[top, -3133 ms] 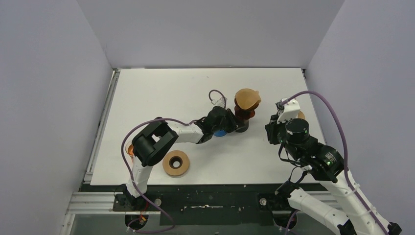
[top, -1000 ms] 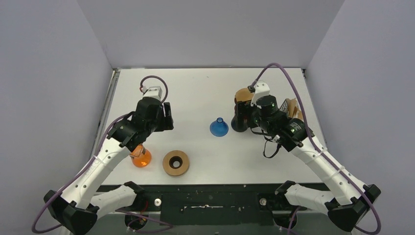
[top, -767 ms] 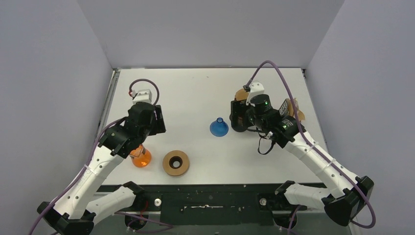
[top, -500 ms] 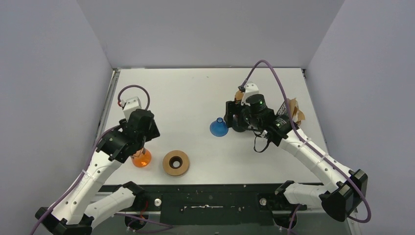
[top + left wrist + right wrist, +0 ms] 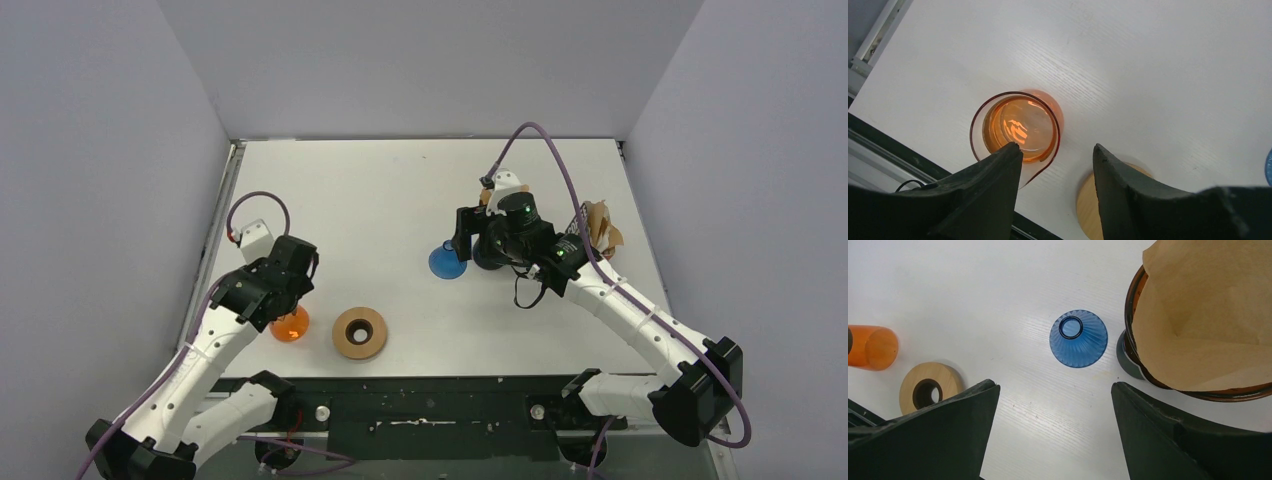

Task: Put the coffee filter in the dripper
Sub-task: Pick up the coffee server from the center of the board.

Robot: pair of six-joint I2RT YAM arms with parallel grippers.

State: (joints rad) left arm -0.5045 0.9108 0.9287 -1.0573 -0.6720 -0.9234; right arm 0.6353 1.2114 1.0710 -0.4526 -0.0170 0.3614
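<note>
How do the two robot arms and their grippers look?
The left arm and right arm have white links and black joints. A purple cable loops from each wrist. Fingers are matte black wedges. A green light shows on the right arm.

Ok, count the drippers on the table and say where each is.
2. A blue dripper stands upside down near the centre; a brown dripper just right of it holds the paper filter. The orange glass front left may be a third.
</note>
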